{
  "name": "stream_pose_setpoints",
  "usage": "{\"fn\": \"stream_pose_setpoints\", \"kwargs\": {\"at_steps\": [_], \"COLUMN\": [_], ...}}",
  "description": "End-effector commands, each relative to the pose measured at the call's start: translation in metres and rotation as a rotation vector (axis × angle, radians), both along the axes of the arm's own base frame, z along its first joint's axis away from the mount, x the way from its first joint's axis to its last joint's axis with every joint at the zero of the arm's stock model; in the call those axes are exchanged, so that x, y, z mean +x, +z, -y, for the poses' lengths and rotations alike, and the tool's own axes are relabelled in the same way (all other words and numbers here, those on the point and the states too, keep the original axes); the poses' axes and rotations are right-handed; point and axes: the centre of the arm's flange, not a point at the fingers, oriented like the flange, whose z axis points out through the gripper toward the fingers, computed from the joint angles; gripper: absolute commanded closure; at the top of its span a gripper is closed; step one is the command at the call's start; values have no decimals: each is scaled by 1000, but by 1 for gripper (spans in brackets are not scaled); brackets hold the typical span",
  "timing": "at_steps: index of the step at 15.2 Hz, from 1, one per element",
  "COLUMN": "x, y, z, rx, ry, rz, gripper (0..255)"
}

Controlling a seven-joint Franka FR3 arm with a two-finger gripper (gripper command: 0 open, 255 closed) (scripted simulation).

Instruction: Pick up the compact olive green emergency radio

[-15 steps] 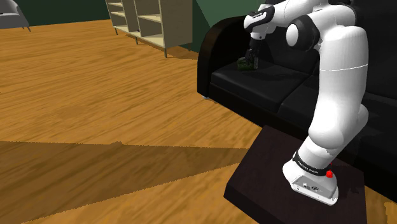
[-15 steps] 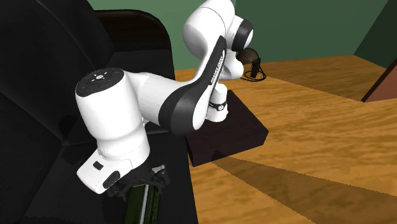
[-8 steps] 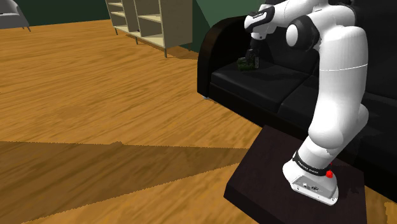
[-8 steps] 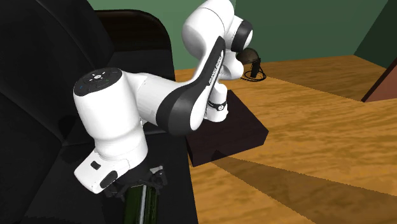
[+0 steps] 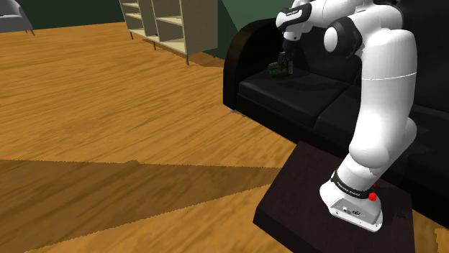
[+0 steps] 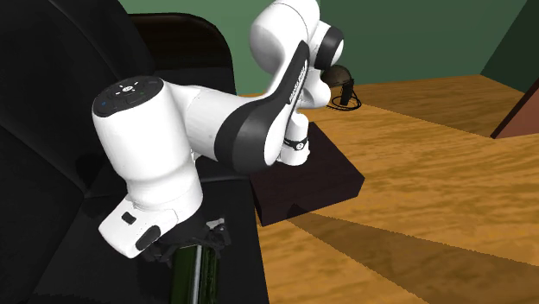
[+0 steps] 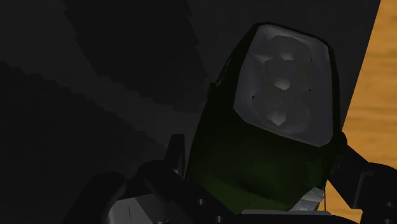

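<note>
Now, in the shoulder view, the claw [image 5: 285, 63] and the dark green radio [image 5: 276, 70] both stand a little higher than half a second ago, and they have gone up together. The radio seems to hang just above the seat of the black sofa [image 5: 316, 97], near its armrest. This means, I think, that the grasp has succeeded and the lifting has begun. What is left is only to raise it further without losing it.

In the second exterior view, the white arm [image 6: 147, 147] has also moved upward a little. Under it the claw [image 6: 192, 246] is closed around the top part of the radio [image 6: 192, 276], which hangs below it, close to the front edge of the sofa [image 6: 52, 173].

In the wrist view, the radio [image 7: 280, 108] sits directly between the two black fingers [image 7: 173, 156], which press on its green sides. Its grey face is turned up toward the wrist camera, and the wood floor [image 7: 375, 76] shows beside it.
</note>
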Motion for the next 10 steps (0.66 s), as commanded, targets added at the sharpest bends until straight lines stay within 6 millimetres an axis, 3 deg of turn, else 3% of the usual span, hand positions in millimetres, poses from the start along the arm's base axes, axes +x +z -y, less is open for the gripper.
{"fn": "stream_pose_setpoints", "kwargs": {"at_steps": [1, 8, 10], "x": [0, 0, 0], "y": [12, 49, 50], "z": [-1, -1, -1], "rx": [0, 0, 0], "ry": [0, 0, 0], "rz": [1, 1, 1], "gripper": [255, 255, 255]}}
